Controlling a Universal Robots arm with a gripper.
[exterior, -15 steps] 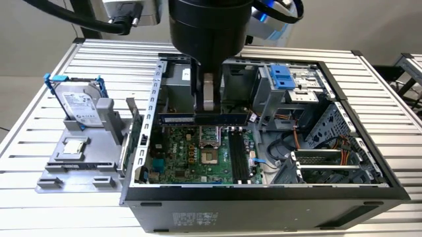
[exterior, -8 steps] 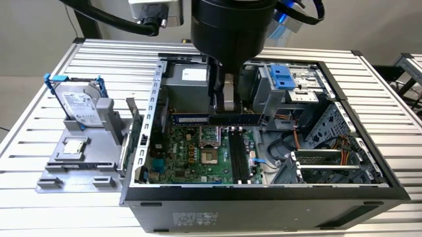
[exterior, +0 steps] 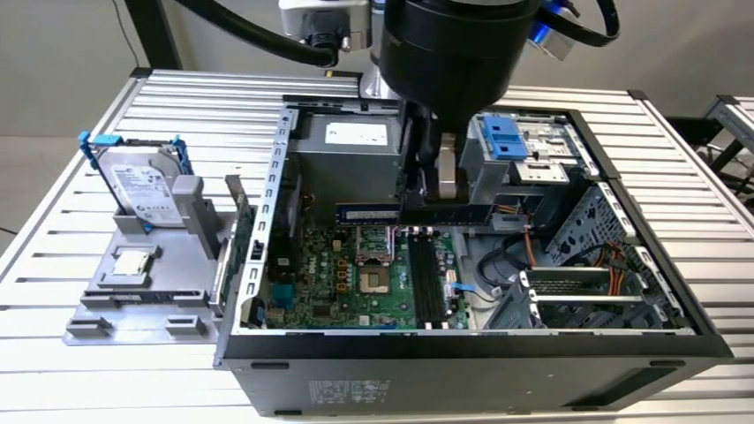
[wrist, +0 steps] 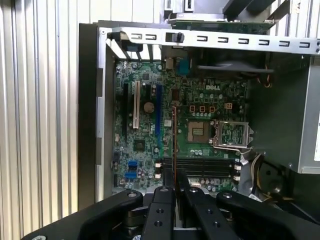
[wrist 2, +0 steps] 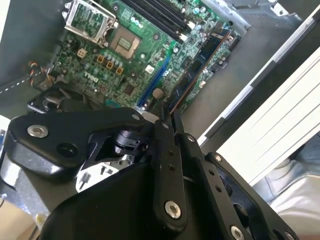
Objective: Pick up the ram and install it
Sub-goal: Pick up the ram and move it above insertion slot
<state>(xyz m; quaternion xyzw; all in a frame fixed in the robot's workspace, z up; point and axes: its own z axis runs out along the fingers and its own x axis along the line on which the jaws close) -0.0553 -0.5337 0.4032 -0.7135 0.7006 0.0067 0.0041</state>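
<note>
Jaws of the black two-finger gripper (wrist: 174, 182) are pressed narrow onto the ram (exterior: 371, 212), a long, flat blue circuit-board stick held on edge. In the exterior view it hangs inside the open dark computer case (exterior: 471, 353), above the green motherboard (wrist: 145, 145) and crosswise to the black memory slots (wrist: 200, 167), beside the open processor socket (wrist: 197, 131). At the exterior view's left, a silver hard drive with blue brackets (exterior: 141, 181) stands on a grey holder (exterior: 141, 305) beside the case.
</note>
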